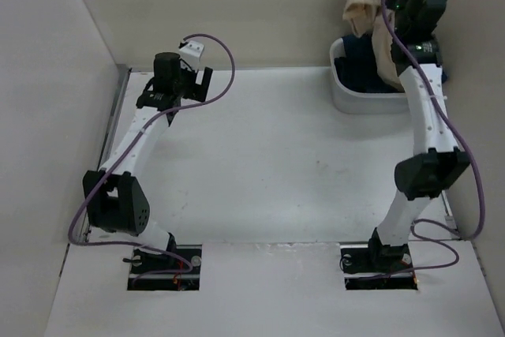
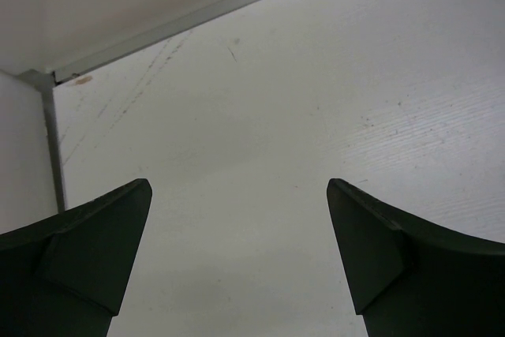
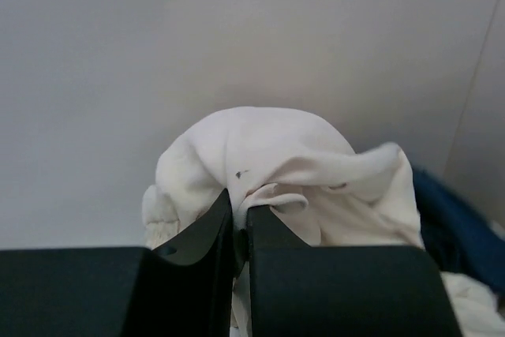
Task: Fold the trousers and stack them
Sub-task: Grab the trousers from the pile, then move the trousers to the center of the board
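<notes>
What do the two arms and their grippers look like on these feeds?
Both arms match: the left arm and right arm have white links between chunky black joints. A purple cable loops along each, and a small white block sits at each wrist. The left gripper and right gripper have matte black, wedge-shaped fingers. Small white markings visible on the black wrist housings.

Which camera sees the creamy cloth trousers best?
The right wrist view: the cream fabric trousers fill its middle, pinched in the shut right claw. The top view shows them small and far, over the grey plastic bin. The left wrist view misses them.
</notes>
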Available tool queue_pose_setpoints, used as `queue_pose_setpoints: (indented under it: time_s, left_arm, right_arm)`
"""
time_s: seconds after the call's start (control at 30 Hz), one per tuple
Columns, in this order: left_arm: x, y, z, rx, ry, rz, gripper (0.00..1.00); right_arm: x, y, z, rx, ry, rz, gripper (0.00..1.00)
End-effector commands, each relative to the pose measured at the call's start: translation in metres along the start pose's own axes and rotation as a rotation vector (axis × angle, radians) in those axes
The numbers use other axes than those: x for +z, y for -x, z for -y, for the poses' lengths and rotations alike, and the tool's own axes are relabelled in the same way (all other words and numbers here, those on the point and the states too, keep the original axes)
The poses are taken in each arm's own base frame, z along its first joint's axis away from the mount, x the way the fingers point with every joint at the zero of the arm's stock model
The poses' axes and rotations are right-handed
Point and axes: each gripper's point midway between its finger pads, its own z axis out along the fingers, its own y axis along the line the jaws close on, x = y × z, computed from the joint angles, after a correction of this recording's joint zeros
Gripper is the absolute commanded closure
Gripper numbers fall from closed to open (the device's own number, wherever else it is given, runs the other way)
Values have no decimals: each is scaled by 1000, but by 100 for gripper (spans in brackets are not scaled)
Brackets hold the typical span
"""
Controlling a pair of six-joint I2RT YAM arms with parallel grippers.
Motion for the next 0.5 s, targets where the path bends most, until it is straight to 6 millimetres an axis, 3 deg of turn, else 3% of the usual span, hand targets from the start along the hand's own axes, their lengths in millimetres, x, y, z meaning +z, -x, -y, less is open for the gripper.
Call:
queue_pose_setpoints:
  time_s: [0.0,0.1,0.2,0.3,0.4,0.47]
  left_arm:
    - [-44,34,-18,-5,73,132,2]
    - [-72,33,-25,-10,94,165,1]
    - [-98,29,-34,-19,125,195,1]
    - [-122,25,-52,-47,183,225,0]
    - [-146,23,-81,-85,271,265,0]
    - [-161,24,-101,-120,337,300,0]
  right_arm:
    - [-108,216,-45,48,130,517,100]
    - [-184,286,-74,60,232,711,100]
    - [-267,335,-110,102,402,866,100]
    - [-344,357,-156,172,657,961,100]
    - [-394,357,-196,257,868,993,99]
    - [-414,344,-229,324,991,959,97]
